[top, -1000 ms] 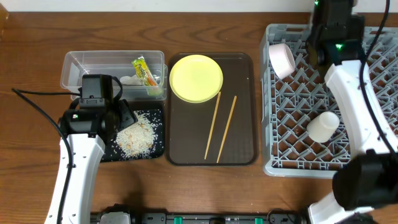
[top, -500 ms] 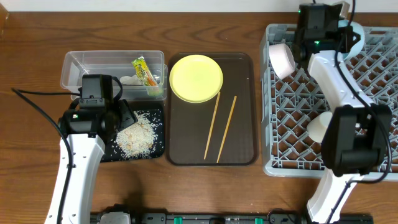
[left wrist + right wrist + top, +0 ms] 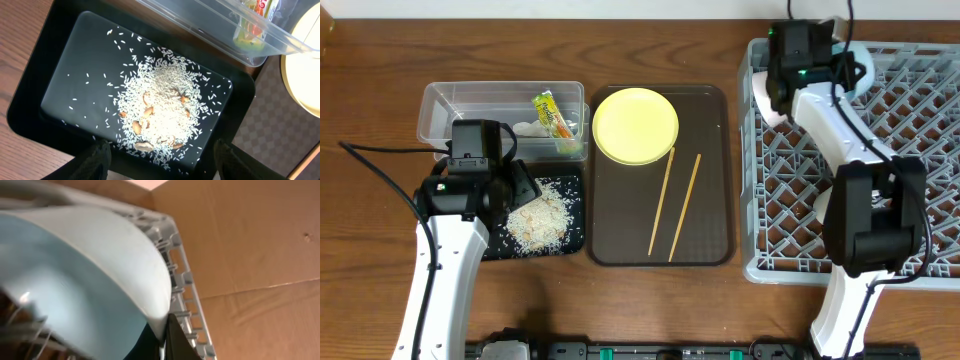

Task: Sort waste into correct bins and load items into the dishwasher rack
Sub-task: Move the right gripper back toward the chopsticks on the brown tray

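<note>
Well, my right gripper (image 3: pixel 162 336) was clenched on the light blue bowl (image 3: pixel 75 280) at the rack's (image 3: pixel 910 150) 12 o'clock edge, cardboard (image 3: pixel 250 245) behind; my left gripper (image 3: pixel 159 160) hung spread over rice (image 3: pixel 160 110) in the black tray (image 3: pixel 60 75) on the wooden table (image 3: pixel 380 60).

Left hand (image 3: pixel 163 161) spread open, pointing down; right hand (image 3: pixel 847 66) clamped, arm outstretched.
</note>
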